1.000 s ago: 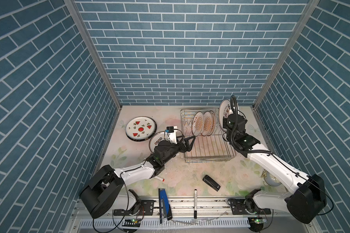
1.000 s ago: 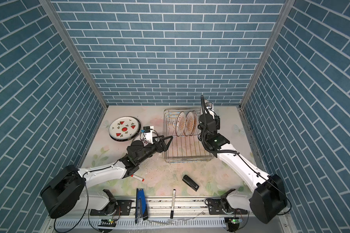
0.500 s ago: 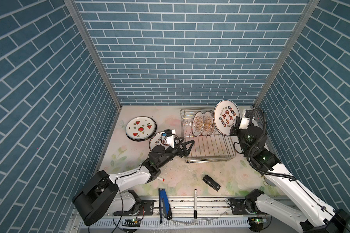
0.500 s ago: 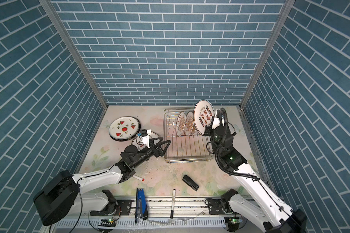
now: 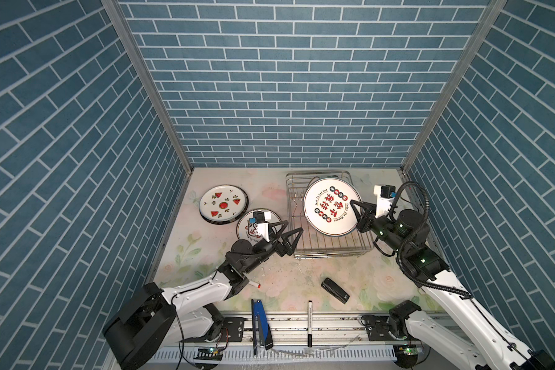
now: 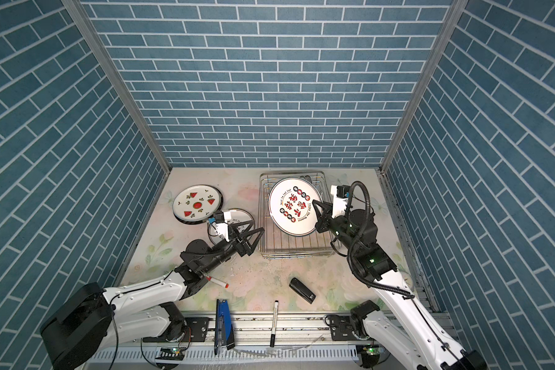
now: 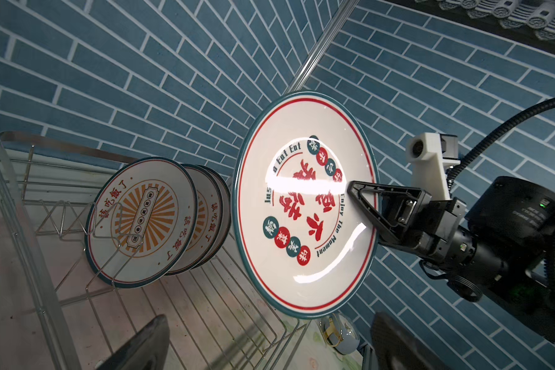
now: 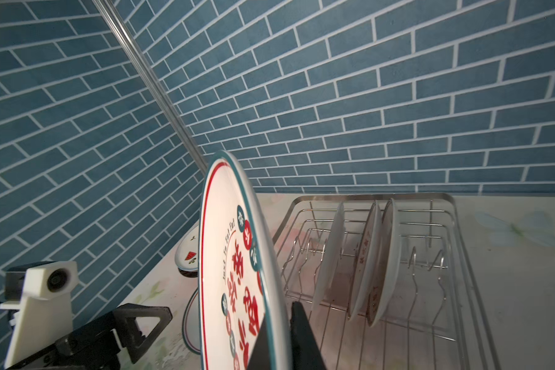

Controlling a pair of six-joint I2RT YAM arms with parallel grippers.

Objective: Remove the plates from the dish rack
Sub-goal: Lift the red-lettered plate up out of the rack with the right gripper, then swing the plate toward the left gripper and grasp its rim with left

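Left pincer point(image 5: 291, 226) is spread wide and empty. It sits well above the surface point(image 5: 285, 282) at the near left corner of the dish rack point(image 5: 334, 249), pointing into it.

Right pincer point(image 5: 354, 205) is clenched on the rim of the held plate point(image 5: 329, 208), the one with red characters and a teal edge. That plate stands on edge over the middle of the rack, printed face toward the left arm. The left wrist view shows its lower rim above the rack floor, so it looks clear of the prongs point(image 7: 109, 237).

Progress, my read: about half done.
- Done: two plates lie flat on the surface, left of the rack. The partly hidden plate point(image 5: 242, 229) is just beyond the left arm's wrist. The watermelon plate point(image 5: 223, 203) is farther back toward the left edge and overlaps it. A second dark rim shows under the watermelon plate, so it may sit on a stack. I can't tell how many.
- In transit: the held plate, not yet set down.
- Left: three sunburst plates point(image 7: 141, 221).

Containers: only the rack. Its near half is bare wire. The three sunburst plates stand upright between prongs in the far half, close together and leaning the same way. In both top views the held plate mostly hides them.
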